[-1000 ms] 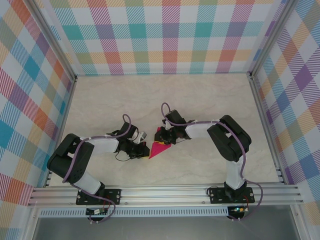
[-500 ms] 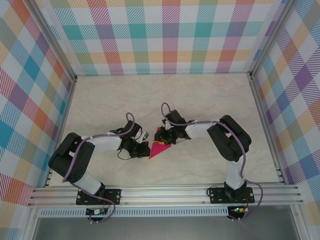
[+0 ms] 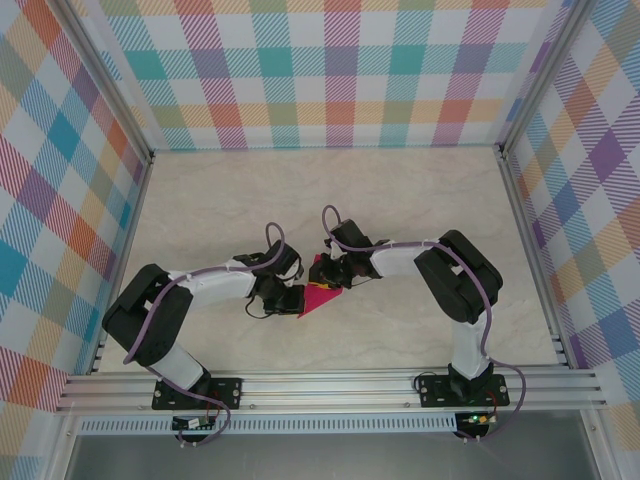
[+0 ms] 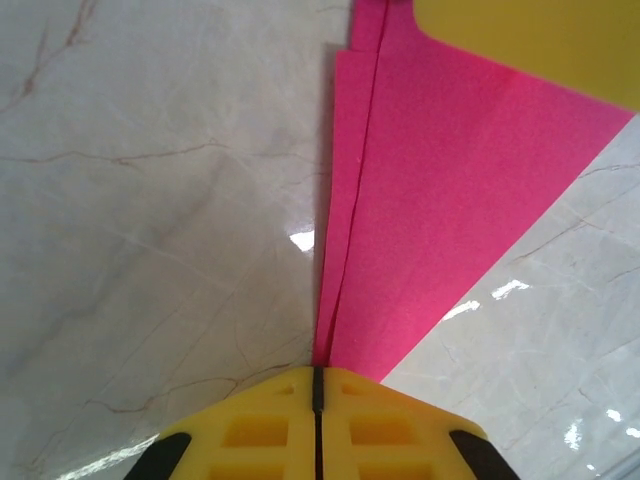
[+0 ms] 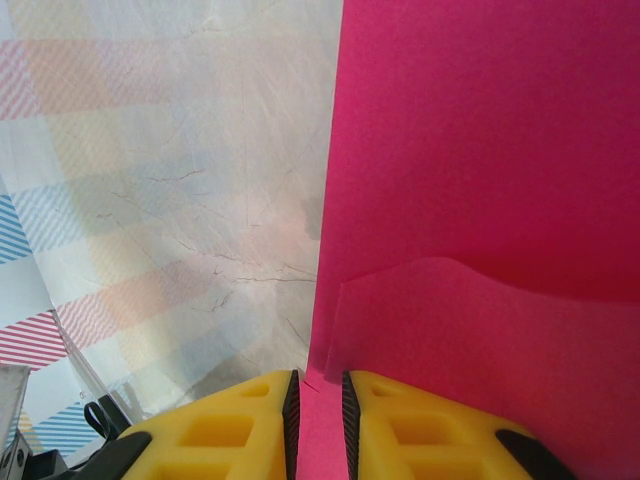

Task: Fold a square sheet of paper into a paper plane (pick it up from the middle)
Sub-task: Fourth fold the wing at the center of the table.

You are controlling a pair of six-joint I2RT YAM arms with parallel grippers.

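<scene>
The paper plane (image 3: 322, 298) is magenta-pink paper folded into a flat pointed wedge, lying on the marble table between both arms. My right gripper (image 3: 328, 275) holds its wide far end. In the right wrist view the yellow jaws (image 5: 318, 400) stand slightly apart, with the pink paper (image 5: 480, 150) running between them. My left gripper (image 3: 293, 300) is at the wedge's near pointed end. In the left wrist view its jaws (image 4: 317, 380) are closed to a thin seam over the narrow tip of the paper (image 4: 440, 200). The centre crease runs to that seam. A right fingertip (image 4: 530, 45) shows there, top right.
The marble tabletop (image 3: 330, 200) is walled by plaid panels with aluminium posts (image 3: 525, 220) at the sides. An aluminium rail (image 3: 330, 385) carrying both arm bases runs along the near edge. A black cable loops on the table by the left wrist (image 3: 262, 312).
My left arm has turned its shut gripper in place at the paper's pointed end. The right arm and the paper have stayed where they were.
</scene>
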